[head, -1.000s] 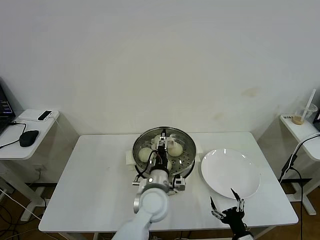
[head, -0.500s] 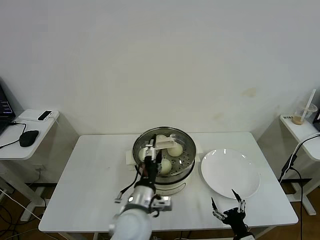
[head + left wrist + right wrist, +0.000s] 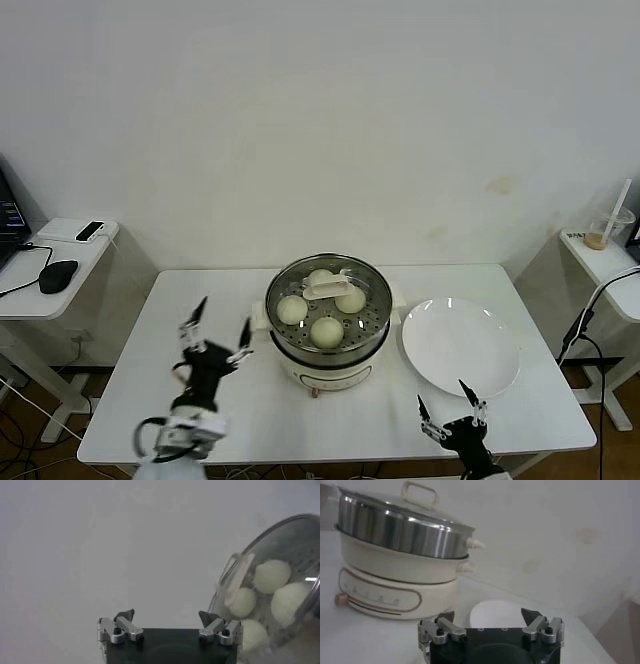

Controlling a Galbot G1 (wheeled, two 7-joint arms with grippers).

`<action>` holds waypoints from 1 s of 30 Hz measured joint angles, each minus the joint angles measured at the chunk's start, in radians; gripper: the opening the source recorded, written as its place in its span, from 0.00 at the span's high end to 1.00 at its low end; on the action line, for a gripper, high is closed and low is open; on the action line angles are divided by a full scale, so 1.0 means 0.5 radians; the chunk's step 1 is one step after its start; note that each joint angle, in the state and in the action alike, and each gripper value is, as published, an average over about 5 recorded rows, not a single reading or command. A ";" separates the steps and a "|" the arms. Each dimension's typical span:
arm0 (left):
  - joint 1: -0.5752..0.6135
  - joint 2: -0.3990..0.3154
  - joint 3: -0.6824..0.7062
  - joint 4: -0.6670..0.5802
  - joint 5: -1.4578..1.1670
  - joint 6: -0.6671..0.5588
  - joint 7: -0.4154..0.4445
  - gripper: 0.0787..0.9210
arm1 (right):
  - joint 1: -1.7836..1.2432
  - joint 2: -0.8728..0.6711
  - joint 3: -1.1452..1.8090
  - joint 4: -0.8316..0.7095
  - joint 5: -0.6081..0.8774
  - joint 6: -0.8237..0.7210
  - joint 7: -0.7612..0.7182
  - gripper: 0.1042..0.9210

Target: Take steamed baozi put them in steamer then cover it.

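Note:
The steel steamer (image 3: 327, 345) stands mid-table on its white base. Several cream-white baozi (image 3: 325, 330) lie on its perforated tray. The clear glass cover sits on the pot, its cream handle (image 3: 327, 290) at the centre. My left gripper (image 3: 214, 332) is open and empty above the table, left of the steamer. My right gripper (image 3: 451, 404) is open and empty at the table's front edge, below the plate. The left wrist view shows the baozi (image 3: 272, 576) under the cover handle (image 3: 235, 578). The right wrist view shows the covered steamer (image 3: 400, 527) side-on.
A flat white plate (image 3: 460, 346) lies right of the steamer, bare; it also shows in the right wrist view (image 3: 497, 614). Side tables stand at both sides, with a mouse (image 3: 57, 275) on the left one and a cup (image 3: 606, 230) on the right one.
My left gripper has drawn back from over the steamer to the left front and stands open. The cover stays on the pot. The right arm has barely moved.

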State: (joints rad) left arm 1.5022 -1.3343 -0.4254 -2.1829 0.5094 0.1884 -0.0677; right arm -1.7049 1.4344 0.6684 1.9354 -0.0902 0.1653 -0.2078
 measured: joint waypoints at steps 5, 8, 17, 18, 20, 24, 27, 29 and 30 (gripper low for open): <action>0.185 -0.021 -0.187 0.038 -0.567 -0.183 -0.086 0.12 | -0.036 -0.066 -0.012 0.023 0.108 0.010 0.018 0.12; 0.288 -0.044 -0.255 0.073 -0.793 -0.294 -0.114 0.12 | -0.065 -0.120 -0.026 0.039 0.188 0.023 0.039 0.12; 0.531 -0.126 -0.363 0.152 -1.174 -0.510 -0.143 0.12 | -0.135 -0.258 -0.106 0.049 0.377 0.032 0.108 0.12; 0.553 -0.135 -0.371 0.154 -1.197 -0.527 -0.144 0.12 | -0.140 -0.269 -0.117 0.050 0.388 0.028 0.116 0.12; 0.595 -0.153 -0.381 0.155 -1.234 -0.559 -0.145 0.12 | -0.148 -0.286 -0.139 0.052 0.405 0.017 0.133 0.12; 0.666 -0.184 -0.385 0.147 -1.273 -0.605 -0.146 0.12 | -0.158 -0.318 -0.176 0.062 0.433 -0.004 0.166 0.12; 0.700 -0.200 -0.386 0.136 -1.287 -0.620 -0.147 0.12 | -0.168 -0.341 -0.199 0.074 0.451 -0.017 0.184 0.12; 0.718 -0.207 -0.386 0.133 -1.295 -0.626 -0.146 0.12 | -0.175 -0.354 -0.210 0.080 0.463 -0.024 0.194 0.12; 0.727 -0.210 -0.386 0.133 -1.297 -0.627 -0.145 0.12 | -0.177 -0.359 -0.214 0.083 0.469 -0.026 0.198 0.12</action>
State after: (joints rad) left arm 1.8656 -1.4391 -0.6185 -2.1166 -0.1393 -0.1252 -0.1402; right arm -1.7933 1.2547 0.5615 1.9768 0.1444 0.1522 -0.1089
